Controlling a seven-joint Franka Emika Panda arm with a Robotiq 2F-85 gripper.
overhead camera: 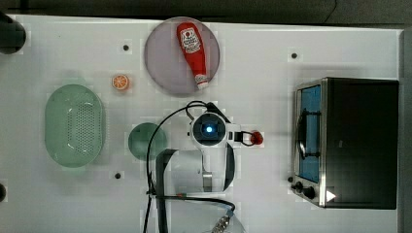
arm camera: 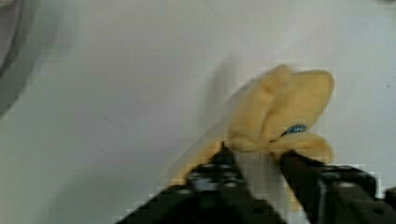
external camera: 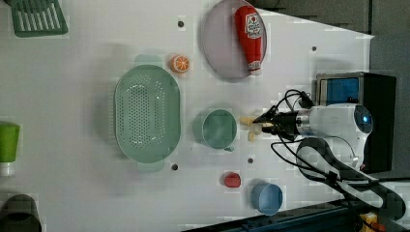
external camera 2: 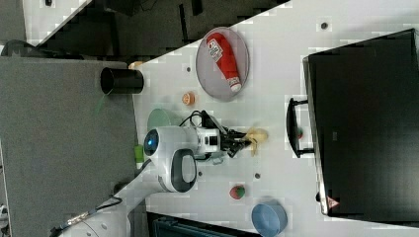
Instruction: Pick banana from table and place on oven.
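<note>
White table (overhead camera: 272, 204) with small dark holes. Resting on it: oven (overhead camera: 362, 143), green colander (overhead camera: 74, 125), grey plate (overhead camera: 163, 56), blue bowl (external camera: 267, 198), banana (external camera 2: 257, 135).

On my counter (overhead camera: 262, 82) I count one banana (arm camera: 285, 112), one oven (overhead camera: 359, 141), one ketchup bottle (overhead camera: 192, 51) and one round plate (overhead camera: 163, 53). There is one orange half (overhead camera: 120, 81), two small red fruits (external camera: 232, 180), one green colander (overhead camera: 73, 125) and one blue bowl (external camera: 267, 198). Cups come to two: one green cup (external camera: 218, 128) and one black cup (external camera 2: 121, 80). One green slatted rack (external camera: 37, 17). In the left view I count four small dark holes (external camera: 181, 23).
</note>
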